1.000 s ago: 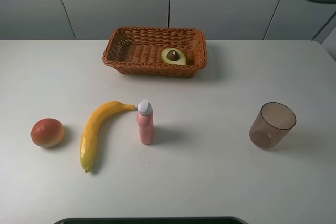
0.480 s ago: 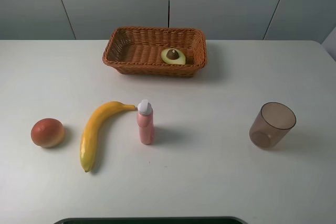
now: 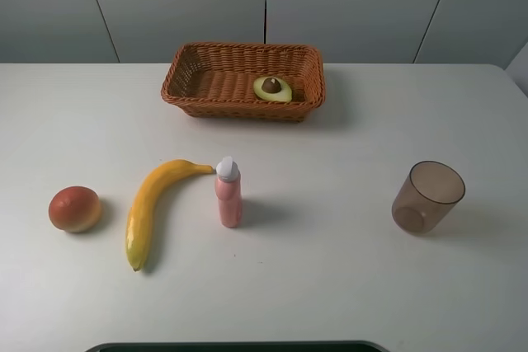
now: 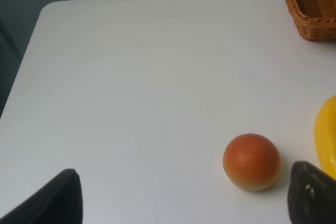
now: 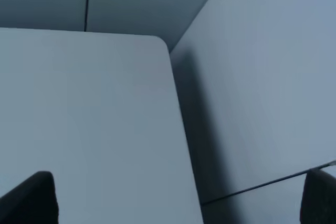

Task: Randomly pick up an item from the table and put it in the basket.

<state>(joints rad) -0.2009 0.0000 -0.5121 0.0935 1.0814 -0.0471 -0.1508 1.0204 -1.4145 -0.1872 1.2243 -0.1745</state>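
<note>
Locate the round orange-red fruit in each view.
Exterior high: fruit at the front left of the table, left of the banana.
Left wrist: fruit beside the banana's edge.
Right wrist: not in it.
Shared landmark: the banana.

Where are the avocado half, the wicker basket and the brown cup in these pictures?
avocado half [image 3: 272, 88], high camera view, middle of its cut face.
wicker basket [image 3: 231, 110], high camera view, outside of its front wall.
brown cup [image 3: 427, 197], high camera view, middle of its side wall.
</note>
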